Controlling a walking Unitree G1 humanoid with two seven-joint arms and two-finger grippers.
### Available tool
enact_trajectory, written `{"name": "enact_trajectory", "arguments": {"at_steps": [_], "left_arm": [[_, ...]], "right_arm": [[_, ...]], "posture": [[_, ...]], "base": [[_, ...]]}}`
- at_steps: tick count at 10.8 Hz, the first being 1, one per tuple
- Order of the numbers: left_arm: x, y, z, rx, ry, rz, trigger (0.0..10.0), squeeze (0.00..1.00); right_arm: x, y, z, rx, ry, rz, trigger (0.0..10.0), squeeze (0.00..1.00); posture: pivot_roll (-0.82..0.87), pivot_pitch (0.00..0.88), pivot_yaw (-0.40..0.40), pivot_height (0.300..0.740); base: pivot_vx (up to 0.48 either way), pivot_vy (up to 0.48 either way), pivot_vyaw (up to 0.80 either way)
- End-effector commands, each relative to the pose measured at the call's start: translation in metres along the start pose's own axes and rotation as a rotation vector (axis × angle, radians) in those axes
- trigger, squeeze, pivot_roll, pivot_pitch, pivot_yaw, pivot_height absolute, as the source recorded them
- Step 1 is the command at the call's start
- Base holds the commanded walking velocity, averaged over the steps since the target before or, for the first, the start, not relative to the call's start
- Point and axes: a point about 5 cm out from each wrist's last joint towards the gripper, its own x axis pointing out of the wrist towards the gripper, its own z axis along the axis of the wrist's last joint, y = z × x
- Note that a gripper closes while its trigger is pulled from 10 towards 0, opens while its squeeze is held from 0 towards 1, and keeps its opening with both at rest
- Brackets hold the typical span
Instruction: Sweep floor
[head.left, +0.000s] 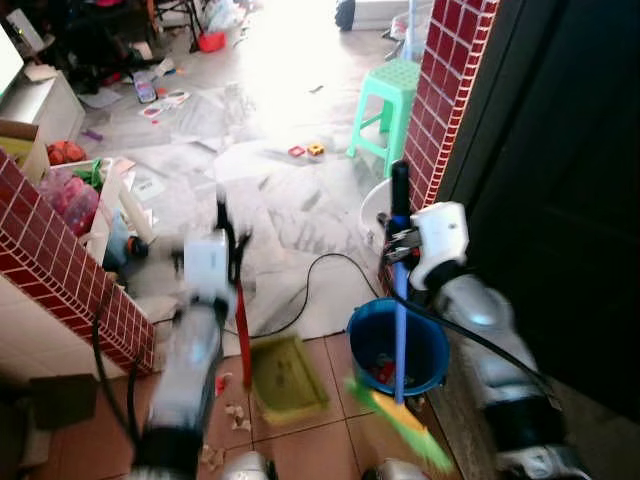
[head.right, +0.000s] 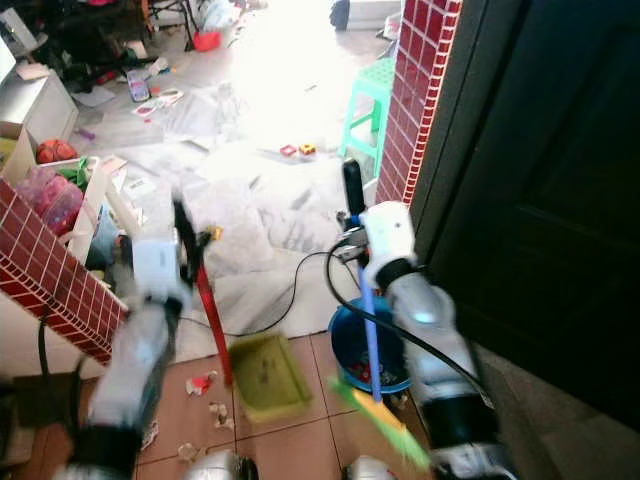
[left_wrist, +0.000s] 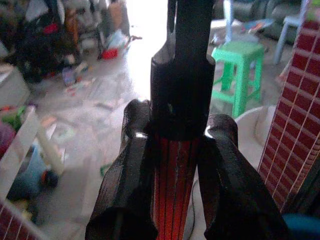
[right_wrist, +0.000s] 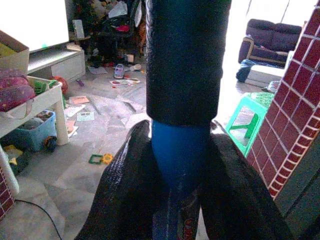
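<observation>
My left gripper (head.left: 228, 240) is shut on the red handle (head.left: 243, 335) of an olive-green dustpan (head.left: 287, 375), which rests on the tiled floor. My right gripper (head.left: 400, 240) is shut on the blue broom handle (head.left: 400, 330), just below its black grip (head.left: 400, 190). The broom's green and yellow bristles (head.left: 400, 420) hang blurred beside a blue bucket (head.left: 425, 350). Scraps of paper litter (head.left: 235, 415) lie on the tiles left of the dustpan. In the left wrist view the fingers (left_wrist: 130, 195) clamp the red handle (left_wrist: 172, 190); in the right wrist view the fingers (right_wrist: 125, 195) clamp the blue handle (right_wrist: 180, 155).
A red brick wall (head.left: 60, 270) stands at my left and a brick pillar (head.left: 450, 80) with a dark door (head.left: 560, 180) at my right. A black cable (head.left: 310, 285) crosses the floor ahead. A green stool (head.left: 385, 110), toys and papers clutter the room beyond.
</observation>
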Motion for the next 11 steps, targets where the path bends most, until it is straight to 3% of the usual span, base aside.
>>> {"name": "enact_trajectory", "arguments": {"at_steps": [1, 2, 3, 5, 6, 8, 9, 11], "left_arm": [[-0.001, -0.003, 0.013, -0.009, -0.062, -0.008, 10.0, 0.0], [-0.001, -0.007, 0.011, -0.004, -0.06, -0.031, 10.0, 0.0], [0.004, -0.011, 0.013, -0.016, -0.06, -0.052, 10.0, 0.0], [0.009, -0.013, 0.015, -0.016, -0.063, -0.061, 10.0, 0.0], [0.012, -0.013, 0.018, -0.018, -0.069, -0.067, 10.0, 0.0], [0.012, -0.015, 0.017, -0.023, -0.066, -0.068, 10.0, 0.0], [0.012, -0.017, 0.016, -0.027, -0.064, -0.071, 10.0, 0.0], [0.012, -0.018, 0.015, -0.03, -0.061, -0.073, 10.0, 0.0]], "right_arm": [[-0.005, 0.002, 0.011, 0.059, -0.002, 0.052, 10.0, 0.0], [-0.01, 0.004, 0.011, 0.123, 0.047, 0.135, 10.0, 0.0], [-0.023, 0.005, 0.007, 0.093, 0.137, 0.319, 10.0, 0.0], [-0.032, -0.002, 0.006, 0.118, 0.193, 0.401, 10.0, 0.0], [-0.047, -0.016, 0.004, 0.069, 0.319, 0.516, 10.0, 0.0], [-0.051, -0.037, -0.018, -0.118, 0.473, 0.447, 10.0, 0.0], [-0.045, -0.056, -0.028, -0.307, 0.542, 0.32, 10.0, 0.0], [-0.037, -0.059, -0.027, -0.355, 0.537, 0.267, 10.0, 0.0]], "posture": [[-0.09, 0.0, 0.069, 0.74], [-0.1, 0.0, 0.073, 0.74], [-0.11, 0.0, 0.081, 0.74], [-0.12, 0.0, 0.083, 0.74], [-0.13, 0.0, 0.081, 0.74], [-0.13, 0.0, 0.076, 0.74], [-0.13, 0.0, 0.073, 0.74], [-0.12, 0.0, 0.071, 0.74]], "base": [[0.0, 0.0, 0.0], [0.0, 0.0, 0.0], [0.0, 0.0, 0.0], [0.0, 0.0, 0.0], [0.0, 0.0, 0.0], [0.0, 0.0, 0.0], [0.0, 0.0, 0.0], [0.0, 0.0, 0.0]]}}
